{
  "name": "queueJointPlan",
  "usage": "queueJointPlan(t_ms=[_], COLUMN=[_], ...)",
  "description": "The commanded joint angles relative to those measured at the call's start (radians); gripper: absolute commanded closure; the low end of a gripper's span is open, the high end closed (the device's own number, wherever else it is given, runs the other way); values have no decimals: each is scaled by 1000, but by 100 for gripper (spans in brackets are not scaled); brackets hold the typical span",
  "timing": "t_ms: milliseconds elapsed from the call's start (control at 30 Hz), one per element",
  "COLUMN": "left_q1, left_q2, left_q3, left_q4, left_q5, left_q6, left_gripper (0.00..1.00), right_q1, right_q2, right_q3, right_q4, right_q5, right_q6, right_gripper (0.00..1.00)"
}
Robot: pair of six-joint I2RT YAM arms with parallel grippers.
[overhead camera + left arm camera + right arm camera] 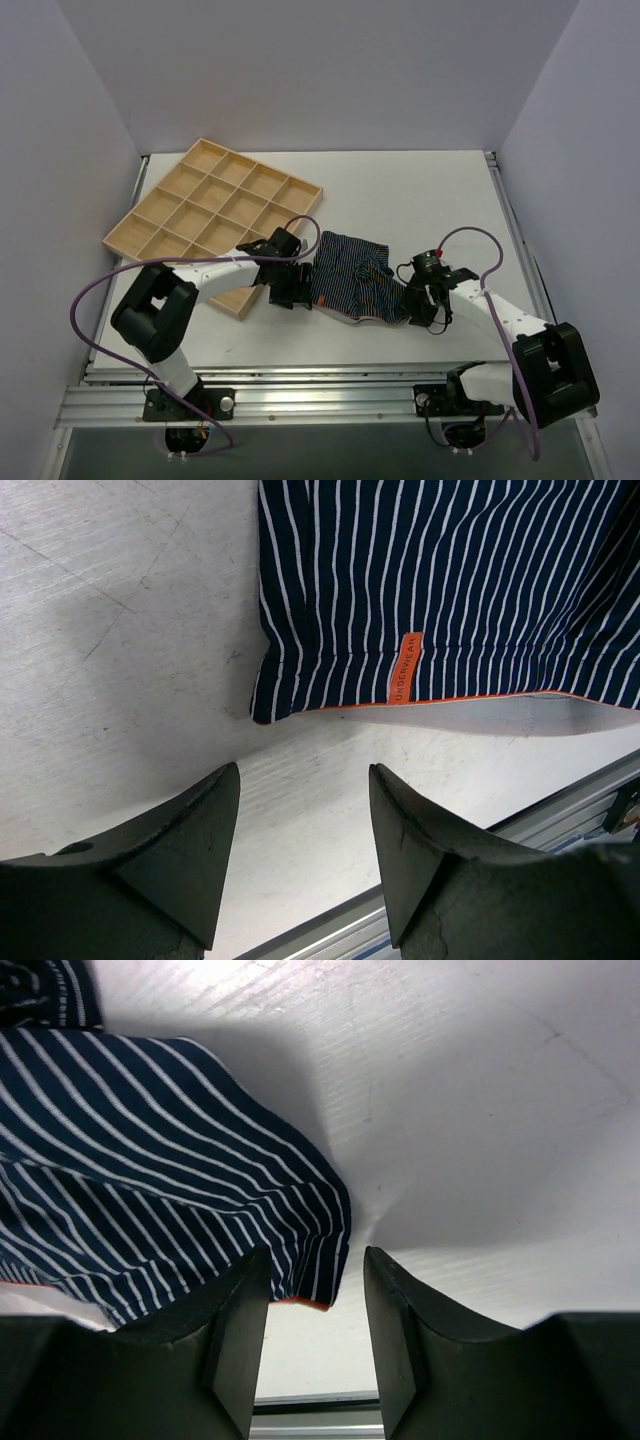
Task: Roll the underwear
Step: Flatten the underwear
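The underwear (355,282) lies spread on the white table between the two arms: dark navy cloth with thin white stripes and an orange waistband edge. In the left wrist view its waistband corner (400,630) with an orange label lies beyond my left gripper (304,810), which is open and empty, apart from the cloth. In the top view the left gripper (296,290) sits at the garment's left edge. My right gripper (315,1295) is open at the garment's right corner (200,1210); the cloth corner lies between the jaws, not clamped. In the top view it (428,305) sits at the right edge.
A wooden tray (215,215) with several square cells lies at the back left, close behind the left arm. The metal rail (320,385) runs along the table's near edge. White walls enclose the table on three sides.
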Motion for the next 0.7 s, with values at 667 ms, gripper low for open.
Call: queueJointPlan(t_ms=[667], left_q1=[34], left_q2=[18], left_q3=[19], left_q4=[77], left_q5=[4], left_q6=[19], left_gripper=[37], right_q1=[4], right_q2=[45], right_q3=[-19], right_q4=[4], right_q5=[66], right_q6=[-26], right_gripper=[86])
